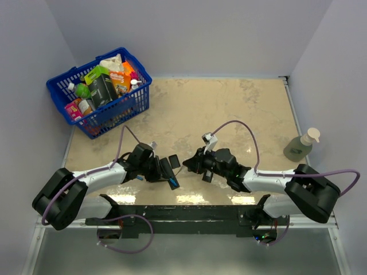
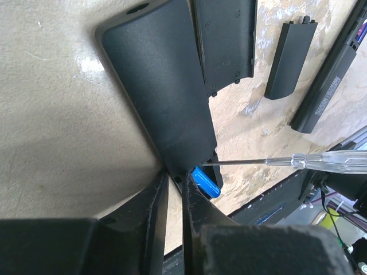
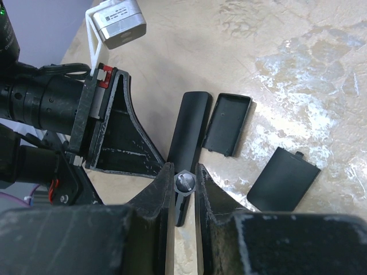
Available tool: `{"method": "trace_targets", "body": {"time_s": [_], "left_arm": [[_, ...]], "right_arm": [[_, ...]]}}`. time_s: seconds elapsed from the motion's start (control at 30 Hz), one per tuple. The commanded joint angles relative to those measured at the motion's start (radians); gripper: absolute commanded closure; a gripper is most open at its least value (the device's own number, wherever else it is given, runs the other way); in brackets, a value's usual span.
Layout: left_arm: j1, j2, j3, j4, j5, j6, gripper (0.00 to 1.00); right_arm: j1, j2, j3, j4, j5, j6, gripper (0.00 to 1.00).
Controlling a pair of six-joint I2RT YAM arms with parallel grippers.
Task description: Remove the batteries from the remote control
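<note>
A black remote control point(image 2: 155, 86) slants up from the table, and my left gripper point(image 2: 174, 177) is shut on its near end. A bright blue battery point(image 2: 206, 182) shows in the open compartment at that end, right beside one fingertip. A screwdriver point(image 2: 321, 162) with a clear handle comes in from the right, its thin shaft reaching the compartment just above the battery. My right gripper point(image 3: 184, 172) is shut on the screwdriver's handle point(image 3: 184, 182), seen end-on. In the top view both grippers point(image 1: 163, 171) point(image 1: 192, 164) meet at the table's near middle.
Two flat black cover pieces point(image 2: 223, 40) point(image 2: 289, 57) lie on the table beyond the held remote. A blue basket point(image 1: 100, 91) of groceries stands at the back left. A soap bottle point(image 1: 301, 146) stands at the right edge.
</note>
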Motion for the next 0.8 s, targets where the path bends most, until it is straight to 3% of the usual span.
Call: {"method": "trace_targets", "body": {"time_s": [0.0,0.77], "left_arm": [[-0.007,0.017,-0.007,-0.068,-0.050,0.023,0.85],[-0.007,-0.034,-0.025,-0.082,-0.053,0.009,0.85]], "right_arm": [[-0.002,0.047,0.021,-0.113,-0.078,-0.035,1.00],[-0.012,0.058,0.109,-0.203,-0.146,-0.025,1.00]]}}
